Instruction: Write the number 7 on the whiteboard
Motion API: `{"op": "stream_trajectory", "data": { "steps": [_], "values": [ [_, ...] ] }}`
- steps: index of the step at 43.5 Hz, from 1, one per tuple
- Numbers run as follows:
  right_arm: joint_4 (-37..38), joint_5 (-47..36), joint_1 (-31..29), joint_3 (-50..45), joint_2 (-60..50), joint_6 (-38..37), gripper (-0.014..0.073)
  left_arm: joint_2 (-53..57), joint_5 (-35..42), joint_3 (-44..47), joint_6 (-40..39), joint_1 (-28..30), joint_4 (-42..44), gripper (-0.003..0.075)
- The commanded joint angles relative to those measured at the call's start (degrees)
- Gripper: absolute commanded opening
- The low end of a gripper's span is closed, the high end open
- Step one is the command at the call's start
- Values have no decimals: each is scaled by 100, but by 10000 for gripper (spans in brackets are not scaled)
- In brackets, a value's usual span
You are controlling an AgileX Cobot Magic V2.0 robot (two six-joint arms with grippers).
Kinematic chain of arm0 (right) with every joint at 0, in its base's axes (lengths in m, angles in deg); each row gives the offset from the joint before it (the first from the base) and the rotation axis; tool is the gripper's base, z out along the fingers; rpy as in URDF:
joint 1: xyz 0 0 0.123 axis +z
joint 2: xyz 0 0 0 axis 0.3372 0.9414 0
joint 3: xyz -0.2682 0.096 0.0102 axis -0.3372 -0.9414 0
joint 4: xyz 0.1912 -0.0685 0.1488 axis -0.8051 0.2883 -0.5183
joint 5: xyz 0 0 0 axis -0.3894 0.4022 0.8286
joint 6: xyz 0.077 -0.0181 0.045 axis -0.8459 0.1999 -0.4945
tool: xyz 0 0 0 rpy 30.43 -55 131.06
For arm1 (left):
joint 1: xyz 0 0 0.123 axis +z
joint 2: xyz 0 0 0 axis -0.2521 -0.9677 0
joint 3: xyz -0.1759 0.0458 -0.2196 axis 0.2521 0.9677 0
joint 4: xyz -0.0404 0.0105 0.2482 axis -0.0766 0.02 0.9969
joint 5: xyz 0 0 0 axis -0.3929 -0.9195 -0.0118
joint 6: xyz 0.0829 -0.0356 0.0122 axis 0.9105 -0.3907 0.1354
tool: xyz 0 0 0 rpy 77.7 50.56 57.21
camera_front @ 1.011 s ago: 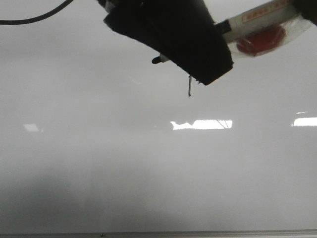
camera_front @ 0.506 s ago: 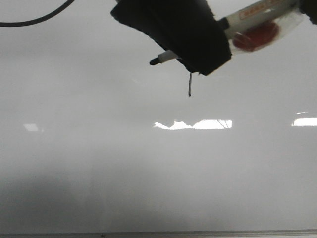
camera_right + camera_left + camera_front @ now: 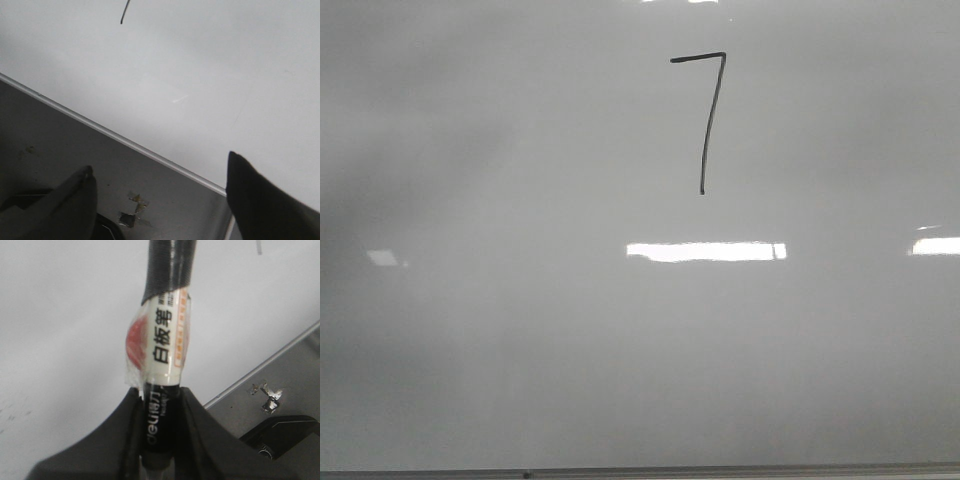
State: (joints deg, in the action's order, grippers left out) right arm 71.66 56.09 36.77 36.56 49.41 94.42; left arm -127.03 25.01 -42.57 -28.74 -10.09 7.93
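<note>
The 7 [image 3: 704, 120] sits complete on the whiteboard [image 3: 520, 330]: short top bar, long downstroke leaning slightly, thin black line, clean against the glossy grey-white surface. No arm shows in the front view at all.

Left wrist view now: the left gripper [image 3: 159, 405] has its fingers [image 3: 112, 440] closed narrow on the marker [image 3: 165, 345], clamped around the dark lower barrel. The white printed label and a red patch under clear wrap stand just beyond the fingers, and the black end of the pen runs on past that, out of the picture, so I cannot tell whether the tip touches anything. The board lies behind the pen, with its thin metal edge off to one side of the fingers.

Right wrist view: the right gripper [image 3: 160, 190] is empty, fingers spread wide, nothing between them. Beyond the fingers runs the board's metal edge, and well past that the bottom tail of the downstroke.

On handling, as a judgement: the marker looks light, stiff and smooth, a thin round barrel that could twist or slide in a pinch. The hold low on the barrel looks sound, and the wrapped part may add some friction. The board looks rigid and slick, and I would expect the ink to smear if anything brushes it, so fingers want to stay off the figure.

By the look of it, the writing is done.
</note>
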Motion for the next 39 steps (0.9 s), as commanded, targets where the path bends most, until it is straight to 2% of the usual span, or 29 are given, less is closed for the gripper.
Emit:
{"op": "stream_trajectory", "data": {
  "steps": [1, 8, 22, 27, 39],
  "values": [
    [42, -359, -41, 181, -34, -357, 561, 468, 172, 175, -209, 333, -8, 4],
    [42, -738, -41, 92, -34, -357, 561, 1009, 964, 1141, -376, 914, -8, 4],
    [37, -942, -41, -94, -34, -357, 561, 1046, 3574, 2766, -1228, 1716, -8, 4],
    [37, -968, -41, -94, -34, -357, 561, 733, 4270, 2902, -1468, 1898, -8, 4],
    [37, -983, -41, -94, -34, -357, 561, -171, 5251, 2823, -1485, 2003, -48, 4]
  ]
}}
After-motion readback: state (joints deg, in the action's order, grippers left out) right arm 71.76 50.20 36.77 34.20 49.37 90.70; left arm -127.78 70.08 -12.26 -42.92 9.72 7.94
